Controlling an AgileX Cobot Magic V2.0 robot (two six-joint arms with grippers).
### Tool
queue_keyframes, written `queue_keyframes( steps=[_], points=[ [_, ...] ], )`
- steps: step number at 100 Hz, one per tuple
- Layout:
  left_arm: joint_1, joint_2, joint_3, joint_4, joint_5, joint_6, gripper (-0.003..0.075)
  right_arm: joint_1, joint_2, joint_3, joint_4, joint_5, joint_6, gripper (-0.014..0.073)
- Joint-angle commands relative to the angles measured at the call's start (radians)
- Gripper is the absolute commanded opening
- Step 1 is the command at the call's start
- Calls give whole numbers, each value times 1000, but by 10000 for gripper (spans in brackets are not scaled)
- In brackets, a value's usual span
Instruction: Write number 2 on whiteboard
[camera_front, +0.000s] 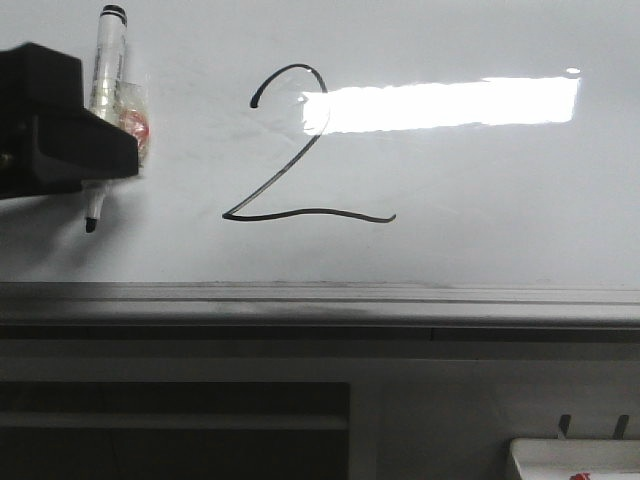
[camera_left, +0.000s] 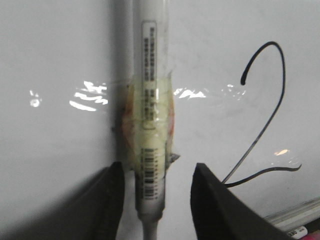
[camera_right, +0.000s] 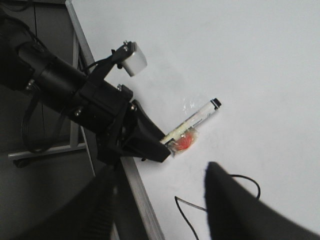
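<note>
From the front view, at the far left, I have my black left gripper (camera_front: 95, 150) open around a white-barrelled marker with a black cap and black tip (camera_front: 105, 90), padded at the grip with clear tape over something orange. The marker's long axis runs roughly parallel to the board face, cap away from the rail, nib towards it. The nib looks clear of any ink line; whether it touches the surface I cannot tell.

To the right of that gripper, near but apart, sits the thin black cursive number 2 (camera_front: 295, 150) on the large glossy white whiteboard (camera_front: 500, 200): looped top, long diagonal, wavy base stroke. It reads to me as finished. A bright rectangular light reflection (camera_front: 450, 103) overlaps its upper curve. The grey metal edge rail (camera_front: 320, 300) runs along the board's near side.

My right gripper (camera_right: 160, 200) shows only in its own wrist view, fingers spread wide with nothing between them.

The left arm is the nearer one, and I judge its next move is a retreat leftward, away from the figure.
</note>
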Motion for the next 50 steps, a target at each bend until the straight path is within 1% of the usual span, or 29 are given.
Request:
queue_keyframes(
  steps=[1, 4, 5, 6, 7, 9, 26, 39, 50],
  points=[
    [-2, -71, -26, 68, -44, 22, 156, -5, -36, -31, -7, -46, 24, 31],
    [-2, -91, -26, 91, -31, 34, 76, -5, -48, -28, -7, -48, 24, -67],
    [-2, -101, -26, 96, -24, 41, 59, -5, -55, -28, -7, -51, 24, -83],
    [-2, -106, -26, 103, -20, 44, 42, -5, -58, -25, -7, -56, 26, -75],
    [-2, -117, -26, 106, -17, 44, 7, -5, -64, -23, -9, -56, 26, -72],
    [-2, -127, -26, 117, -8, 44, -19, -5, -71, -20, -9, -62, 26, -66],
    [-2, -259, -20, 187, 17, 45, -20, -5, -185, 48, -21, -142, 26, -60],
    [-2, -366, 4, 238, 15, 45, -20, -5, -293, 152, -29, -213, 26, -60],
    [-2, -471, 44, 285, 19, 45, -20, -5, -400, 253, -30, -218, 26, -60]
  ],
)
